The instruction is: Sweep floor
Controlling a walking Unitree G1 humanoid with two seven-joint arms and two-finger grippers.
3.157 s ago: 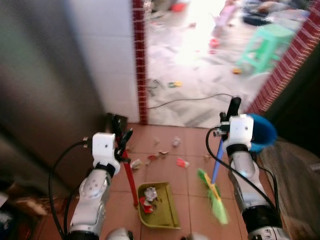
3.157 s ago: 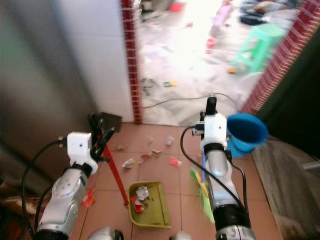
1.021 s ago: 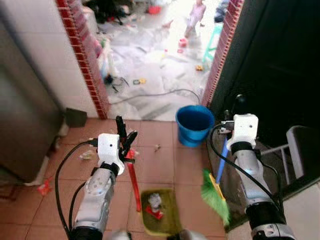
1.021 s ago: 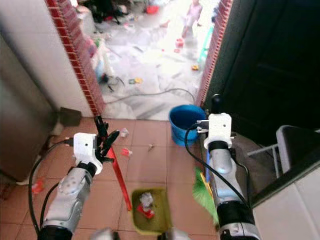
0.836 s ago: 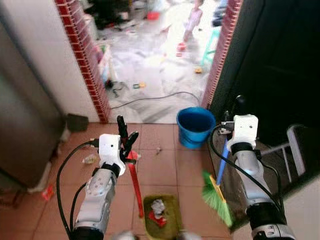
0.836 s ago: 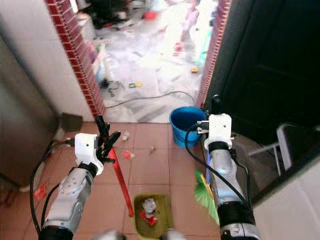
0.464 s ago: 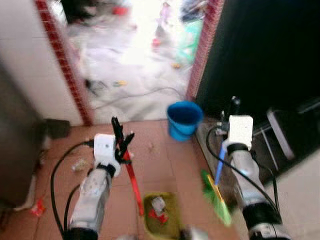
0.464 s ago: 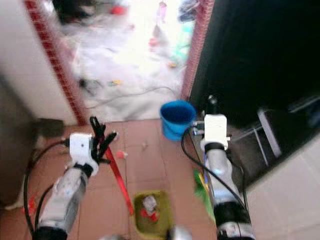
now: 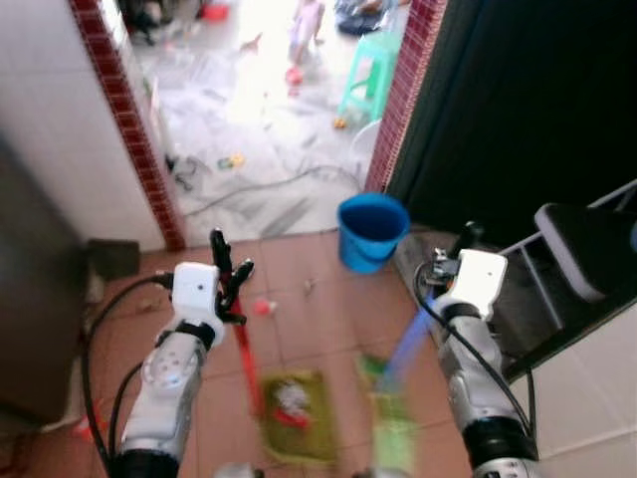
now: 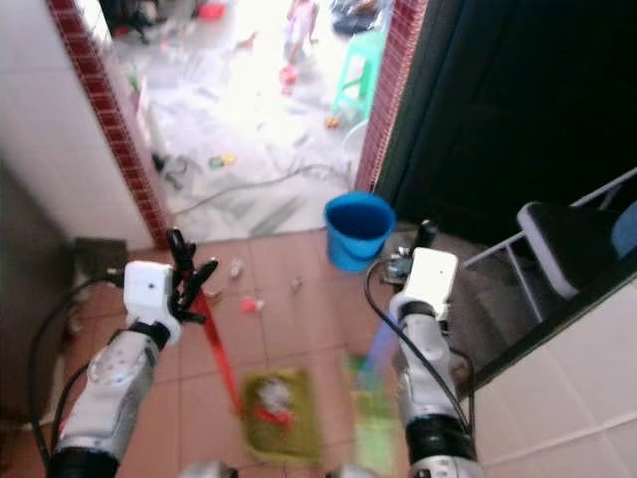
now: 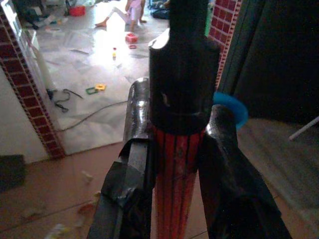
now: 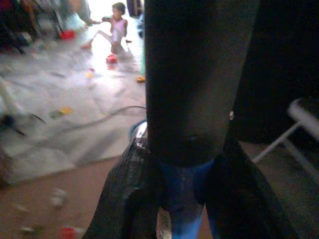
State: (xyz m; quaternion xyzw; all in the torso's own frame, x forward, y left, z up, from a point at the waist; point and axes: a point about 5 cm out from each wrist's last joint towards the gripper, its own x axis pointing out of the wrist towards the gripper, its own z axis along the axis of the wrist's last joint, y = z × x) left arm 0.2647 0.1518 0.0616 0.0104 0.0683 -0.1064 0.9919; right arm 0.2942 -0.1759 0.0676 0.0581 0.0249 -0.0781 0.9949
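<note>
My left gripper [image 9: 230, 262] is shut on the red handle [image 9: 243, 347] of a green dustpan [image 9: 295, 430], which sits blurred on the terracotta tiles with litter in it. In the left wrist view the fingers [image 11: 133, 149] clamp the red handle [image 11: 175, 194] below its black cap. My right gripper [image 9: 462, 242] is shut on the blue broom handle [image 9: 402, 345]. The green bristles [image 9: 394, 440] are blurred, just right of the dustpan. The right wrist view has the blue handle [image 12: 178, 201] between the fingers [image 12: 130, 199]. Small litter scraps [image 9: 264, 307] lie on the tiles ahead.
A blue bucket [image 9: 371, 229] stands by the doorway ahead. Red brick pillars [image 9: 139, 139] flank the opening to a bright, littered room with a cable [image 9: 269, 184], a green stool [image 9: 364, 82] and a person [image 9: 304, 20] far off. A dark chair [image 9: 587, 234] stands to the right.
The camera has shifted. The broom head has swung left, closer to the dustpan, and is motion-blurred. Both grippers keep their hold.
</note>
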